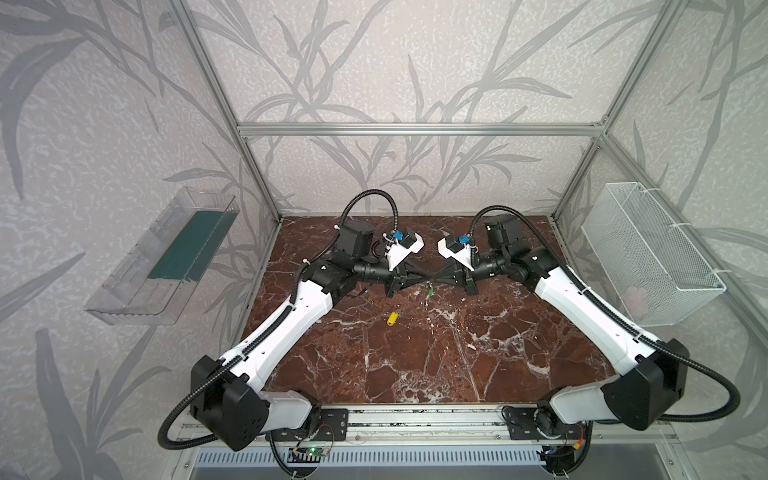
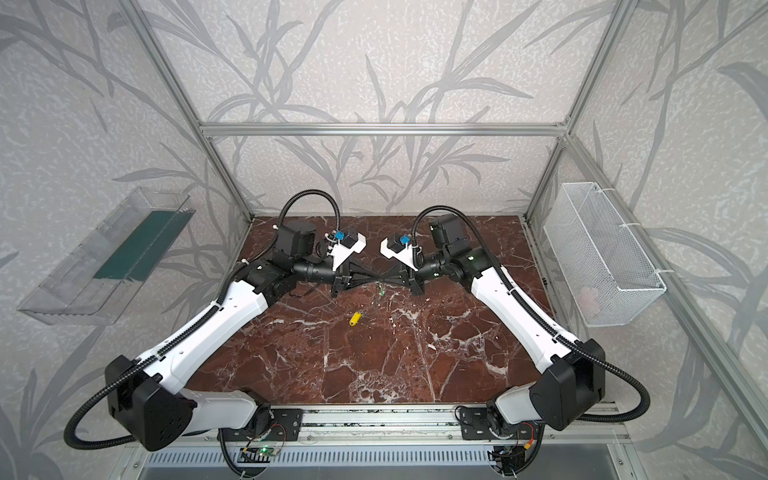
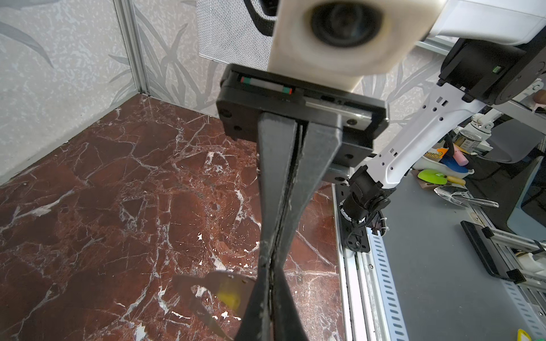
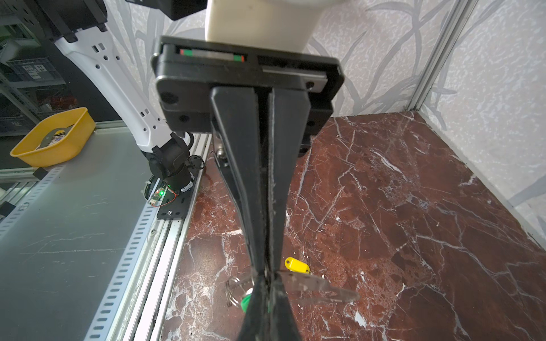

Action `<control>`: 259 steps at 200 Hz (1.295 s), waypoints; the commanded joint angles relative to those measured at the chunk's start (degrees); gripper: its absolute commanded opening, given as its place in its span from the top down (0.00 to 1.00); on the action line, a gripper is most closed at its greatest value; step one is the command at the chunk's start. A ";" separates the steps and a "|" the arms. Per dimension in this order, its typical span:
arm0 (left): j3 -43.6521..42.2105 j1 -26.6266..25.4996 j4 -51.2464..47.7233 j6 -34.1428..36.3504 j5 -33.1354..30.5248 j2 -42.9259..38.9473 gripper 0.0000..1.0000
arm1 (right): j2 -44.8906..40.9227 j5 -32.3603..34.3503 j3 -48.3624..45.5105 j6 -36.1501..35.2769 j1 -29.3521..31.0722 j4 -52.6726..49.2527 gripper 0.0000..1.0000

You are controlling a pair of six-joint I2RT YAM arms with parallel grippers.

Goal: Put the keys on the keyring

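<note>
Keyring (image 4: 319,288) first: you have it up in the air over the middle of the table (image 1: 457,353), pinched where the left claw (image 1: 424,280) and the right claw (image 1: 436,279) meet tip to tip. Both are clenched tight on its edge, and the views don't settle which of the two carries more of the load. By my reading you're about halfway. The green key (image 1: 430,292) dangles just under the pinch with a wire ring (image 4: 235,288) beside it, clear of the marble. It looks to be on the keyring already, though the actual link is too blurred to confirm. The yellow key (image 1: 392,318) lies loose on the table, near the claws but apart from them — that one is what's left. As for heading, the keyring juts out sideways from the pinch, on the side away from the green key. Its long axis runs across the line of the fingers and looks roughly level; in both top views it is too thin to make out. The yellow key lies flat, its long axis on a diagonal with one end aimed roughly toward the pinch — expect to turn your wrist to meet it.
</note>
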 commanded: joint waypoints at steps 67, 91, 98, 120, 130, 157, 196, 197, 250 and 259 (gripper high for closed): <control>-3.82 -0.62 10.42 -4.31 -2.49 -2.41 1.00 | -0.17 -0.17 0.52 1.65 0.07 2.39 1.00; -8.33 -0.57 20.69 -9.54 -4.06 -4.05 1.00 | -0.34 1.42 -0.68 3.95 0.00 4.83 1.00; -9.23 -0.58 22.86 -10.69 -4.91 -4.28 1.00 | -0.43 1.67 -0.96 4.41 0.03 5.38 1.00; -11.29 -0.64 27.52 -12.93 -6.83 -5.14 1.00 | -0.78 2.63 -2.01 6.42 0.04 7.39 1.00; -11.89 -0.68 28.73 -13.50 -7.83 -5.63 1.00 | -1.07 3.50 -2.60 7.42 -0.04 8.47 0.99; -13.24 -0.70 31.37 -14.39 -10.74 -6.71 1.00 | -2.47 5.25 -5.05 9.97 -0.29 12.13 0.80; -15.21 -0.70 36.50 -17.07 -13.64 -7.22 1.00 | -5.31 8.27 -8.96 14.73 -0.30 18.45 0.69; -15.23 -0.71 36.76 -17.10 -13.64 -7.23 1.00 | -5.38 8.25 -9.07 14.82 -0.30 18.61 0.69; -15.98 -0.65 40.12 -18.53 -12.56 -6.75 1.00 | -6.44 7.65 -11.87 18.05 -0.32 24.18 0.74; -16.01 -0.71 40.40 -18.63 -12.78 -6.70 1.00 | -6.18 6.94 -11.84 18.37 -0.36 24.54 0.78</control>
